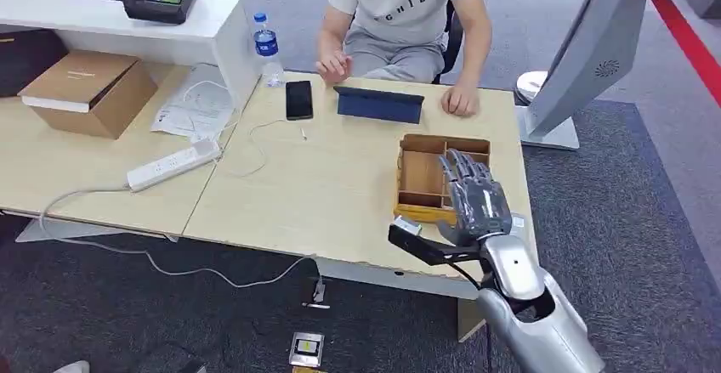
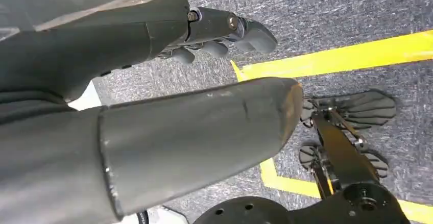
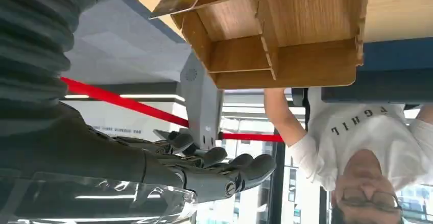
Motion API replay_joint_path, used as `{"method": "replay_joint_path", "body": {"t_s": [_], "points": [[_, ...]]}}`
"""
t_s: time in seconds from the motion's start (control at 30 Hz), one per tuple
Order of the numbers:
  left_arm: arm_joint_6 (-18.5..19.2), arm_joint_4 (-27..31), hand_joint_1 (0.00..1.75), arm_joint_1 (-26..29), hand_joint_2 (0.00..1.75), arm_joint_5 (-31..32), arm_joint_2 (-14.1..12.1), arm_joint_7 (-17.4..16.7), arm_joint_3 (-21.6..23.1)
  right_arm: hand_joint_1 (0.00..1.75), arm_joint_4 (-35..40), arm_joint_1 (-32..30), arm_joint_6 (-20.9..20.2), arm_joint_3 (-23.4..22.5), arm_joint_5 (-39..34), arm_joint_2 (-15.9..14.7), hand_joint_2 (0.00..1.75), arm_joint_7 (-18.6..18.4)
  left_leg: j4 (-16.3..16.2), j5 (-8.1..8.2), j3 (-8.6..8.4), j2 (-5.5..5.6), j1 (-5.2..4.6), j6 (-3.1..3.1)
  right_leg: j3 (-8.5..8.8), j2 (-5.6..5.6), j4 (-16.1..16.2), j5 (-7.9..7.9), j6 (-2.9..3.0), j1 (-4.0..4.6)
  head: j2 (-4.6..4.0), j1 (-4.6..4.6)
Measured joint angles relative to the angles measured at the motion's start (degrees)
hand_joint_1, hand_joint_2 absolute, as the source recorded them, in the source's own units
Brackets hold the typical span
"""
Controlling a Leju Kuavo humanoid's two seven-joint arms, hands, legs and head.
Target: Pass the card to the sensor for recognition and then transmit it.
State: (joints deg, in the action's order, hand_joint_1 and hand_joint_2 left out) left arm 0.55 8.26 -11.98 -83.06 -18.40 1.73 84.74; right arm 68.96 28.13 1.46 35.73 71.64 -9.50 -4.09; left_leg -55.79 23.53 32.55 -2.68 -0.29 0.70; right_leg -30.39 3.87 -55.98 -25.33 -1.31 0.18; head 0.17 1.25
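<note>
1. My left robot hand [image 2: 194, 127] hangs by my side above the carpet floor [image 2: 357, 9]. It holds nothing and its fingers lie loosely apart. It has no part in this step.
2. Phone [image 1: 298, 99] and dark tablet stand [image 1: 379, 105] lie at the far side of the desk [image 1: 340, 194], in front of the seated person [image 1: 400, 8]. Which of these things is the sensor I cannot tell.
3. Wooden tray [image 1: 442, 141], split into compartments, sits near the right edge of the desk. The compartments I can see hold nothing.
4. Card [image 1: 407, 223]: I cannot tell for sure which thing in view it is.
5. My right robot hand [image 1: 473, 199] hovers above the near right part of the tray, fingers straight and spread, gripping nothing.
6. To do this step well, I should shift the right robot hand toward the card, lower it slowly, and pinch the card by its edges without nudging the tray.
</note>
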Motion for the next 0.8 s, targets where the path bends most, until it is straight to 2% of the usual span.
{"method": "replay_joint_path", "body": {"t_s": [0.27,0.8], "points": [[1.07,0.0,0.0,0.02,0.0,0.87,-0.04,0.74,0.0,0.0,-9.77,4.1,0.92,0.18,1.21,3.72,1.75,-0.11,0.0,0.01,0.02,0.01,0.0,0.01,-0.03,0.0,0.01,0.0,0.0,-0.01,0.0,-0.02],[1.47,0.0,0.0,0.07,0.0,1.05,-0.35,0.85,0.02,0.0,-16.04,5.21,1.03,0.11,1.27,5.23,1.75,-0.22,0.0,0.0,0.01,0.01,-0.01,0.0,-0.02,0.0,0.01,0.0,0.0,-0.01,0.0,0.0]]}}
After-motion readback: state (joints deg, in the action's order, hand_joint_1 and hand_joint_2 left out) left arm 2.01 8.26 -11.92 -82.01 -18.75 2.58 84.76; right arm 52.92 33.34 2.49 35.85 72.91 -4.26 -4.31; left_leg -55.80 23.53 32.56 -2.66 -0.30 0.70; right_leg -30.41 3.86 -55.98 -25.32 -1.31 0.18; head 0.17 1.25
